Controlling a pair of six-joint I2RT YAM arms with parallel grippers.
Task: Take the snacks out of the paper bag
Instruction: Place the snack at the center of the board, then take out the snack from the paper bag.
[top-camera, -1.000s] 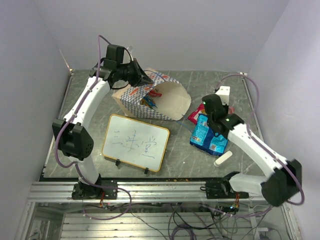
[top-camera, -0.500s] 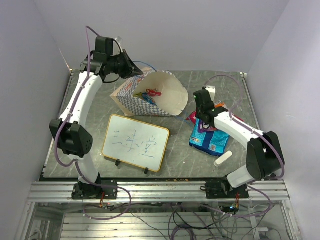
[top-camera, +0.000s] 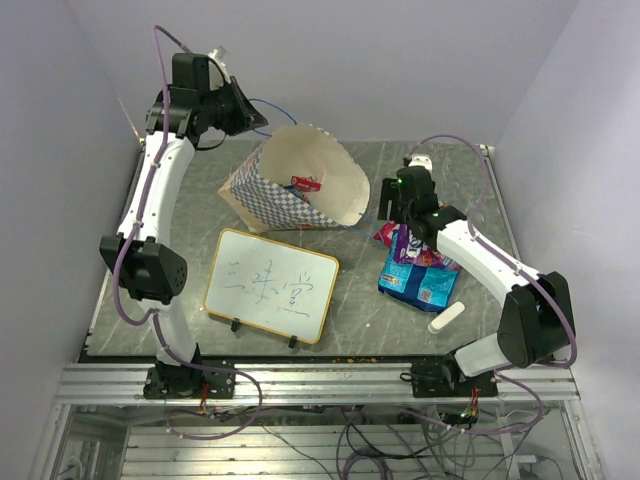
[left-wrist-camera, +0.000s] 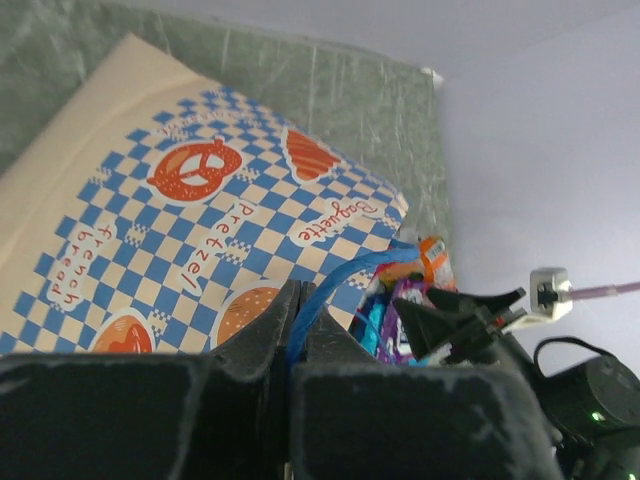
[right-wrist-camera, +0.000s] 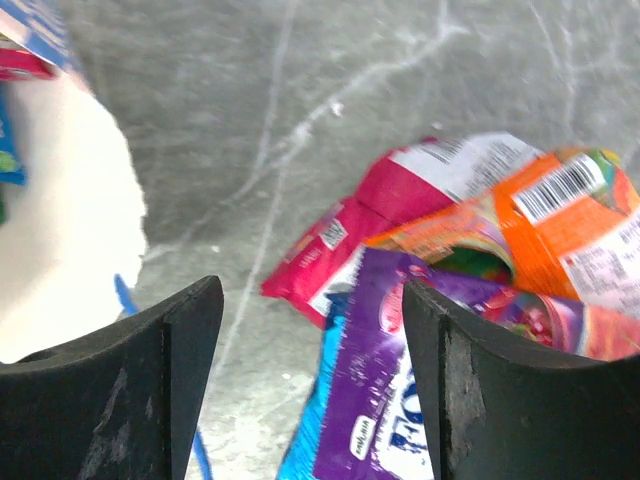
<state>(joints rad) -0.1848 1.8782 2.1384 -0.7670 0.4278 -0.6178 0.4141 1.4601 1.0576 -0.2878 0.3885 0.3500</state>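
soft, even light falls from above, bright over the grey surface (top-camera: 360, 290). the paper bag (top-camera: 275, 200) casts only a faint shadow on its near side. in the right wrist view the bag's pale wall is blown out white, the snacks (right-wrist-camera: 480, 230) right of it glare and smear slightly, and the right hand (right-wrist-camera: 310, 300) is dark and soft-edged. below the bag's sharp print, the left hand (left-wrist-camera: 297, 310) is a blurred black mass.

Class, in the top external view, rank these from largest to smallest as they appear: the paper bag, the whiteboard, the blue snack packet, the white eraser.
1. The paper bag and the whiteboard look too alike to rank.
2. The blue snack packet.
3. The white eraser.
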